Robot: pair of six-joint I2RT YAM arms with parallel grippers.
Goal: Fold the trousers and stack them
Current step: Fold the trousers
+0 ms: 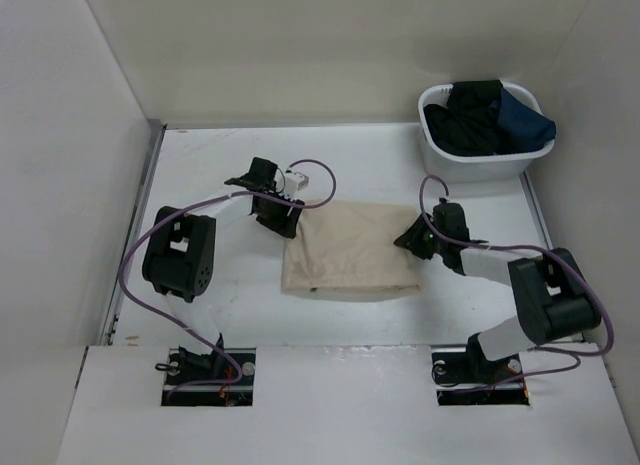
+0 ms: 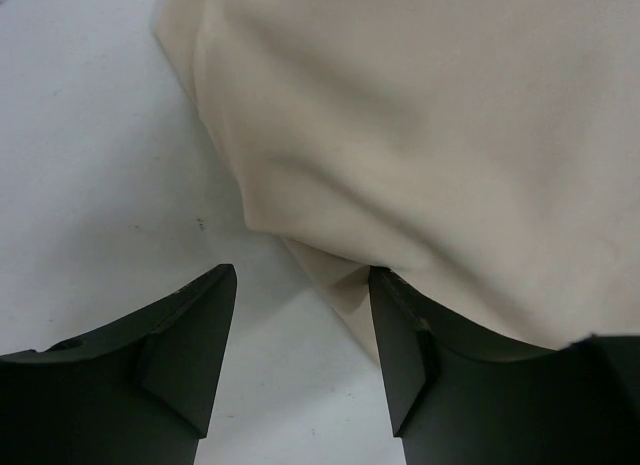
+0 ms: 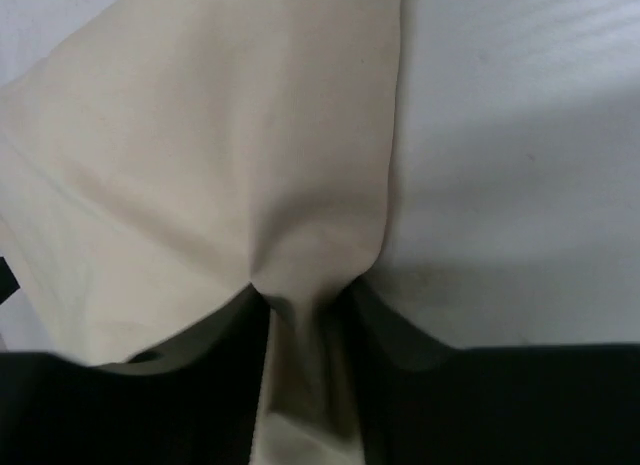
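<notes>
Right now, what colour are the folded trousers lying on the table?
Plain cream-beige trousers, no pattern; clearest in the top external view.

I've got the trousers (image 1: 350, 250) mid-bench (image 1: 360, 165), folded into a compact, roughly rectangular bundle, wider than deep. They're plain cream cloth lying flat, and the near edge shows stacked layers and bows out a little. There's a tiny dark mark near the near-left corner. The far edge runs slightly askew, with its left corner highest. On my left wrist view the surface is smooth with soft rolling creases, and one folded corner pokes out onto the bench. On the right, a ridge of cloth is drawn up and pinched in the right end effector (image 3: 300, 305), with creases fanning away from it.
</notes>
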